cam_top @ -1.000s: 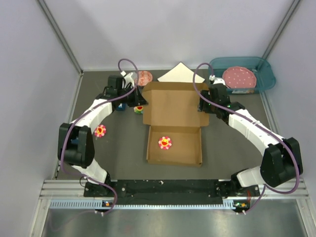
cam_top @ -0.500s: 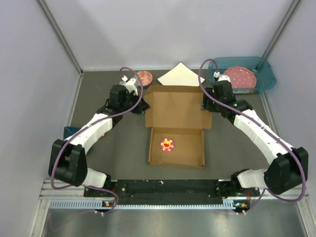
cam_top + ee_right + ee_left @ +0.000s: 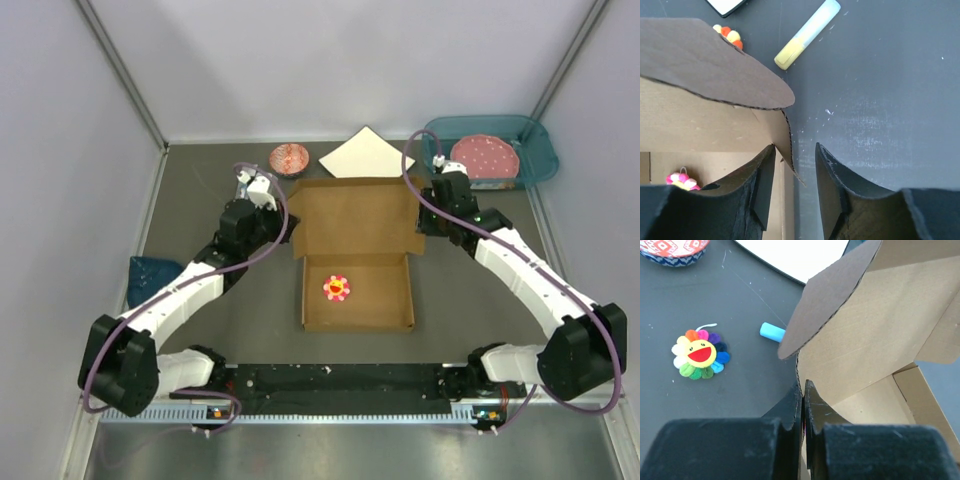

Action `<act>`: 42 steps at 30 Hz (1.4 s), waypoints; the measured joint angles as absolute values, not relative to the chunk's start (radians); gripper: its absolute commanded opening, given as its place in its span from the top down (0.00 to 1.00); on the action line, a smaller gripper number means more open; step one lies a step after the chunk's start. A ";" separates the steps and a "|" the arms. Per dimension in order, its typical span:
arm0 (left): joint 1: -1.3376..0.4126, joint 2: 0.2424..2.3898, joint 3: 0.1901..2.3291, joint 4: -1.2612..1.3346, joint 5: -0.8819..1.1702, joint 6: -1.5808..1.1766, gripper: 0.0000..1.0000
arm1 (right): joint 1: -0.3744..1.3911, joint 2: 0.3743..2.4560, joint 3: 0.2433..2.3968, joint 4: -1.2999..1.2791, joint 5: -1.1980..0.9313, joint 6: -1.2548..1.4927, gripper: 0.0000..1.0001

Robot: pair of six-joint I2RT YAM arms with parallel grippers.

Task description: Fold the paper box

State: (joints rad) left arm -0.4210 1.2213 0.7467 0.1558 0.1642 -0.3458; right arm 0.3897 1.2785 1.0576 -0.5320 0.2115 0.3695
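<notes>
Left hand [image 3: 803,392] shifted nearer, clamps paper box [image 3: 355,225] flap; right hand [image 3: 796,150] half-open.

Clearance around the paper box [image 3: 355,250]
Open table [image 3: 265,310] flanks both sides. Behind it stand a bowl [image 3: 289,158], a white sheet [image 3: 358,152] and a teal tray [image 3: 537,158]; a flower toy [image 3: 699,354] and a yellow marker [image 3: 807,34] lie beside the flaps.

Table [image 3: 260,312]: paper box [image 3: 375,295], bowl [image 3: 289,158], perhaps cloth [image 3: 150,280]

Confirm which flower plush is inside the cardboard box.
The pink-petalled flower plush, lying on the floor of the paper box. The rainbow-petalled flower plush lies outside, on the dark table beside it.
</notes>
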 measured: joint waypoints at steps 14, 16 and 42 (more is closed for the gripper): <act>-0.556 1.136 0.574 0.397 -0.057 -0.321 1.00 | 0.397 1.264 1.053 -0.532 0.196 0.343 0.73; -0.561 1.126 0.561 0.409 -0.075 -0.315 1.00 | 0.397 1.264 1.053 -0.532 0.194 0.336 0.84; -0.569 1.185 0.728 0.264 0.009 -0.133 1.00 | 0.416 1.125 0.994 -0.509 0.242 0.298 0.39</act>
State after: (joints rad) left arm -0.5686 1.1847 0.7280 0.2638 0.0090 -0.1329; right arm 0.4160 1.1248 0.9943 -0.5095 0.2420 0.2981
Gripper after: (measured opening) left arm 0.017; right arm 0.616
